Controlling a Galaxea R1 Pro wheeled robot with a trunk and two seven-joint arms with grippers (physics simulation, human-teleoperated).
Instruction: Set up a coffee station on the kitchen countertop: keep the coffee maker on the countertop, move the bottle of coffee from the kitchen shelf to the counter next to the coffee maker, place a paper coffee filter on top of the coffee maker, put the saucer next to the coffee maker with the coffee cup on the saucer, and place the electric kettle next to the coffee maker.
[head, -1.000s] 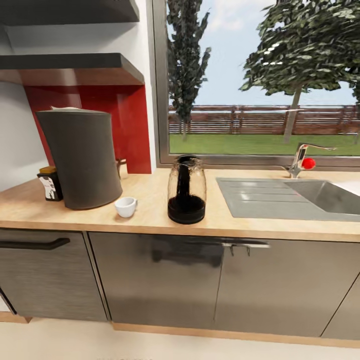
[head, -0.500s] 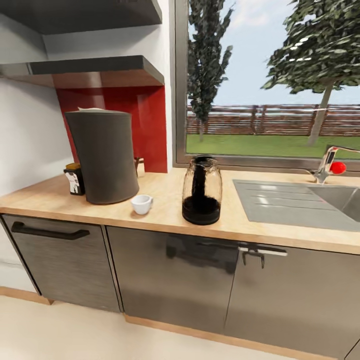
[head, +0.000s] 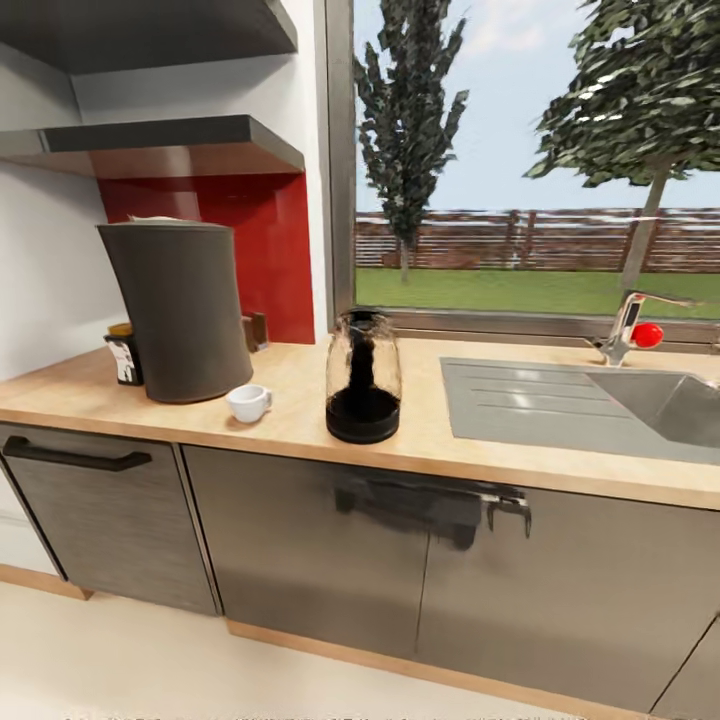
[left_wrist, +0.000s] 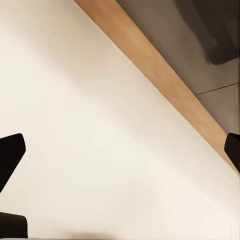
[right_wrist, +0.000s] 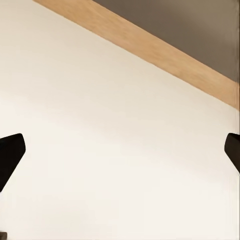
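From the head view, the coffee cup is sitting on the countertop beside the coffee maker, looking light, breakable, best pinched at its rim; the glassy electric kettle is crowding near. Both wrist views are showing floor, left gripper and right gripper spread wide, carrying nothing.

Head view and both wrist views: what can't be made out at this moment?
- Small dark item behind the coffee maker, head view: mostly hidden, identity unclear.
- Coffee bottle: partly covered by the coffee maker, label too small.
- Saucer under the cup: none to be seen.
- Sink: cut by the picture edge.
- Wrist views: floor and cabinet base; fingertips at the edges.
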